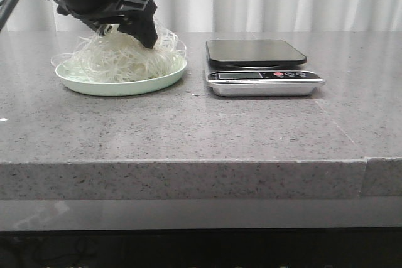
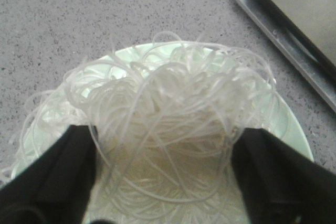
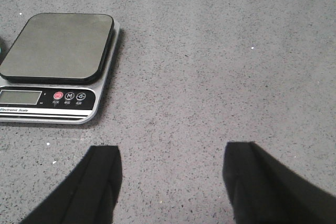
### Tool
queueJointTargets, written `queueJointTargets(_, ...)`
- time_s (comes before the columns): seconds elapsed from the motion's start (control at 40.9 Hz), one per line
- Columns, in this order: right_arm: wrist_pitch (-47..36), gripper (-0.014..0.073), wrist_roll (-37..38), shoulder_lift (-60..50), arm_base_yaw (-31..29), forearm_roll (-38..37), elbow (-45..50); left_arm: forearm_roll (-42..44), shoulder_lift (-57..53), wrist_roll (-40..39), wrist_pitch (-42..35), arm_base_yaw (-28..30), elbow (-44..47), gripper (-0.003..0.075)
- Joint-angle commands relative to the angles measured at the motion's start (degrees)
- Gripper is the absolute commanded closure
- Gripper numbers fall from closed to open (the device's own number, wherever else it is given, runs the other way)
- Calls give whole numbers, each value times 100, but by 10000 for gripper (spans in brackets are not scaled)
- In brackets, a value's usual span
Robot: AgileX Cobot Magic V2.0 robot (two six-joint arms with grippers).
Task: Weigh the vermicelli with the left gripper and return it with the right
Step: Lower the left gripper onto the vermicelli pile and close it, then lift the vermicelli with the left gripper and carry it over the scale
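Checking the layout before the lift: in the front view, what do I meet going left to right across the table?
Pale green plate heaped with vermicelli, the left gripper down in the strands → bare stone table → digital kitchen scale.

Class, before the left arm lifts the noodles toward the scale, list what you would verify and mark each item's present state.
1. Left gripper straddles the vermicelli: ok.
2. Fingers shut on the strands: not ok, still apart.
3. Scale platform bare: ok.
4. Scale display reads zero: cannot tell.
5. Right gripper open, away from the scale: ok.
6. Strands free of the plate rim: not ok, some hang over.
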Motion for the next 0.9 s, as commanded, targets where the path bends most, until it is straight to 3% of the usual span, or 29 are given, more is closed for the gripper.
queueJointTargets(0.0, -443, 69, -36, 30, -8, 17, -149, 40, -220, -21, -306, -37, -166, 343)
queueJointTargets(0.22, -437, 69, -36, 30, -8, 17, -149, 40, -262, -21, -306, -37, -166, 510)
queueJointTargets(0.366, -437, 69, -36, 30, -8, 17, -149, 40, -394, -21, -330, -37, -166, 579)
queueJointTargets(0.635, -426, 69, -36, 30, -8, 17, -149, 49, -742, -21, -255, -58, -367, 578)
queueJointTargets(0.879, -426, 69, -36, 30, -8, 17, -149, 49, -877, -21, -174, -263, -1237, 578)
